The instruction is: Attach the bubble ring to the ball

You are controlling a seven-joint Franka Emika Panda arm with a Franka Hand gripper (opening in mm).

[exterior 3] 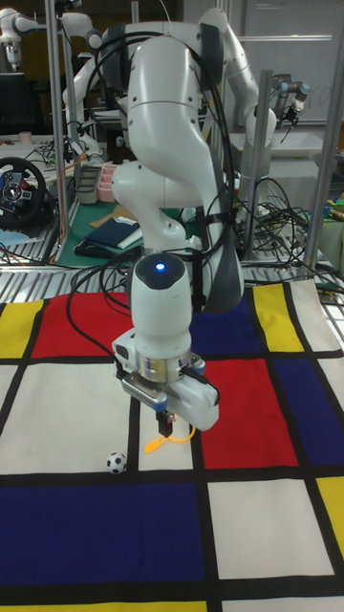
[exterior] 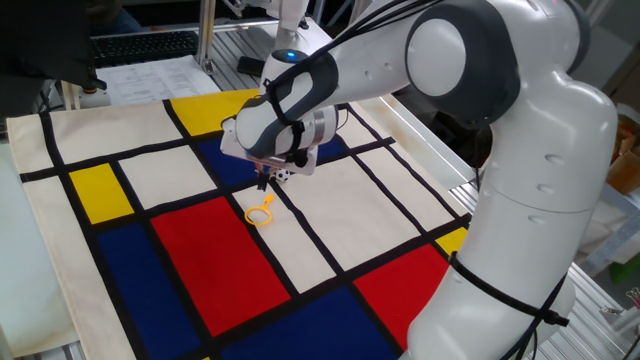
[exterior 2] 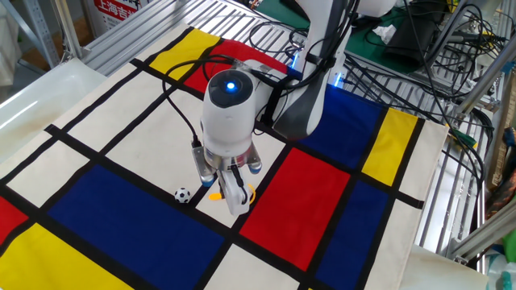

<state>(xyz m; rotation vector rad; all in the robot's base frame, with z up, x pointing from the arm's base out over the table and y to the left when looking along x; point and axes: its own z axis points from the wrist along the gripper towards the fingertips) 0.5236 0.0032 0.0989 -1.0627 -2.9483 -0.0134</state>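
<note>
The bubble ring [exterior: 261,214] lies flat on the cloth where a red and a white panel meet, its short handle pointing towards the ball. The narrow dark fingertips look shut and hang just above the handle's end, with nothing visibly held. In the other fixed view my gripper [exterior 2: 230,184] covers most of the bubble ring [exterior 2: 215,195]. The ball [exterior 2: 183,194] rests on the black stripe a little to the gripper's left, apart from the ring. The tall fixed view shows the ball [exterior 3: 116,463], the bubble ring [exterior 3: 153,444] and my gripper [exterior 3: 164,425] over it.
The patchwork cloth [exterior: 110,260] of red, blue, yellow and white panels covers the table. My arm's large white links [exterior: 540,200] stand over its right side. Cables [exterior 2: 274,48] and a metal frame lie beyond the cloth's far edge.
</note>
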